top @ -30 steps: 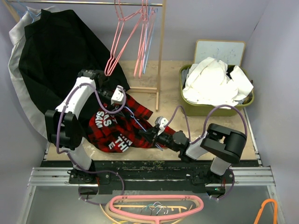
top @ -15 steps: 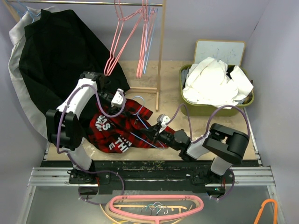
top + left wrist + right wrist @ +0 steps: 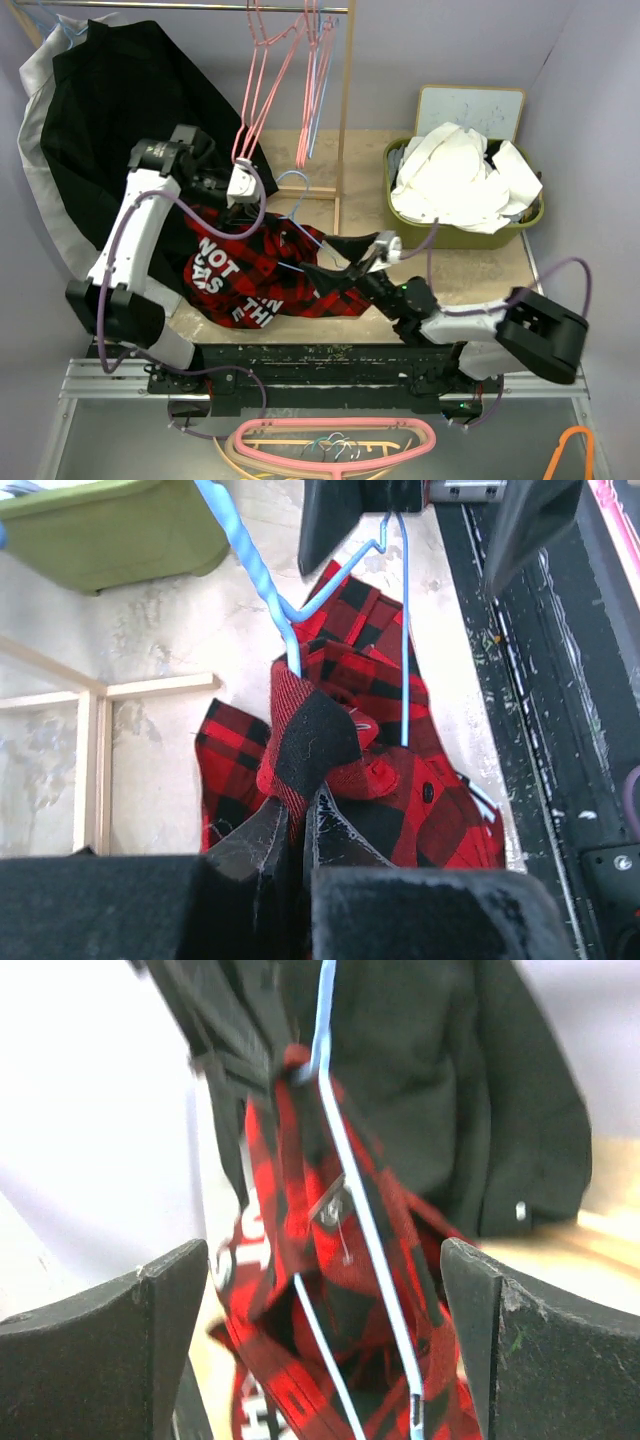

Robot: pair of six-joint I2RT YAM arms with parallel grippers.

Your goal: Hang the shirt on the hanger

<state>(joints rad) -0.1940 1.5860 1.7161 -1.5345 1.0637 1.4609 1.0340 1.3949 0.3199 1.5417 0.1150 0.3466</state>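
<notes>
The red-and-black plaid shirt (image 3: 262, 275) hangs bunched over the tabletop, its white letters facing the top camera. My left gripper (image 3: 243, 214) is shut on a fold of the shirt (image 3: 300, 730) near the collar and holds it up. The light-blue hanger (image 3: 291, 182) sits with its hook above the collar and its wires (image 3: 403, 630) running down into the cloth. My right gripper (image 3: 326, 259) stands open over the right part of the shirt. In the right wrist view its jaws (image 3: 322, 1260) straddle the hanger wire (image 3: 365, 1235) and the shirt (image 3: 290, 1290) without touching them.
A big black shirt (image 3: 120, 100) and pink hangers (image 3: 268, 80) hang on the wooden rack (image 3: 344, 130) at the back. A green bin (image 3: 440, 238) of white cloths (image 3: 460, 175) stands at the back right. Another pink hanger (image 3: 330, 432) lies below the arm bases.
My left gripper closed on the shirt and lifted it up and back. My right gripper opened, letting go of the hanger, and its arm swung out to the right.
</notes>
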